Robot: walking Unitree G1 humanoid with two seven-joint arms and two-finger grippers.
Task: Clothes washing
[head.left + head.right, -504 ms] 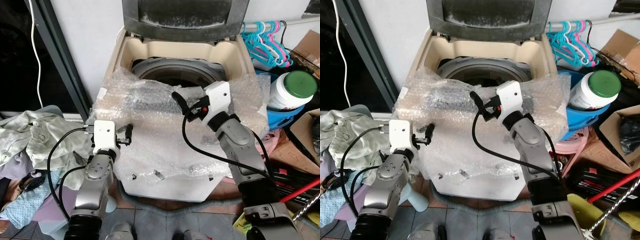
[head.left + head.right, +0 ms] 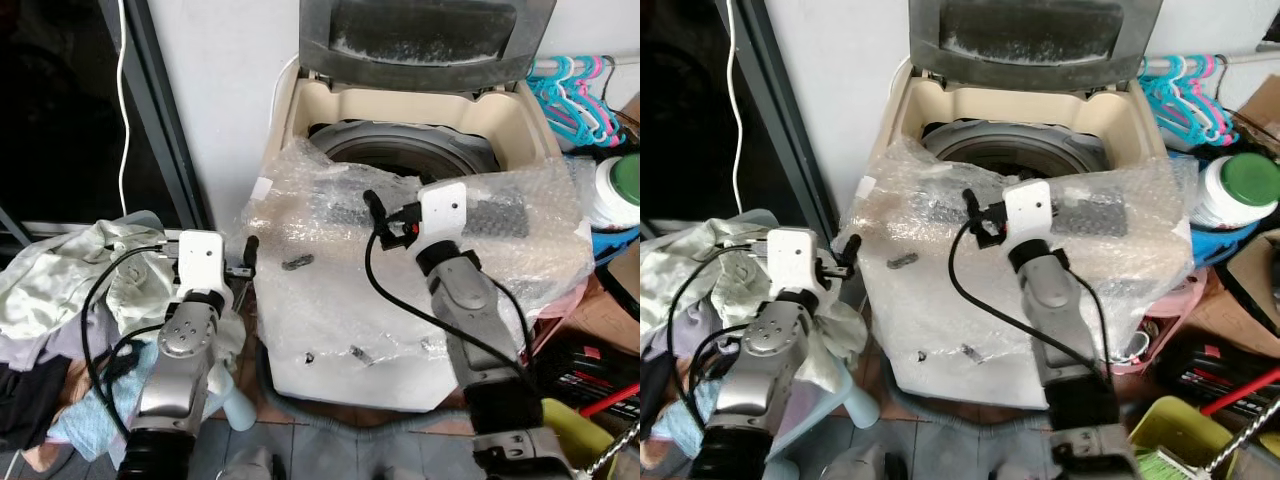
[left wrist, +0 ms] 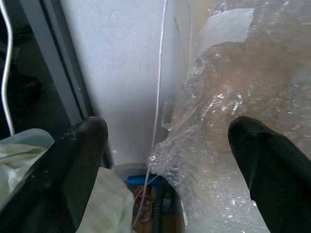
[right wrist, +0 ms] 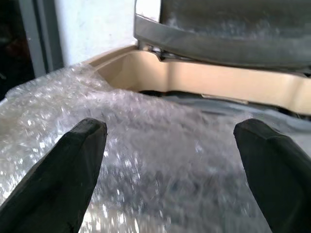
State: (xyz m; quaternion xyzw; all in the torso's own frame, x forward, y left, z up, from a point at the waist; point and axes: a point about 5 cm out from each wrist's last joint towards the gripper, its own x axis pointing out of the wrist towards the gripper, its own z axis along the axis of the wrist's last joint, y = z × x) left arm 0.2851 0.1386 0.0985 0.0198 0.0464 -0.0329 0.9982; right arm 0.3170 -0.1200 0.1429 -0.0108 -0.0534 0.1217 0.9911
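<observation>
The whole view has swung left since half a second back, so that's the camera turning, not the washer moving. Left gripper (image 2: 248, 262) hangs spread and empty just beside the washing machine (image 2: 400, 130)'s bubble wrap (image 2: 330, 290). The clothes pile (image 2: 70, 275) lies further to its left, so it's nearer than the right gripper (image 2: 372, 207), spread over the wrap
</observation>
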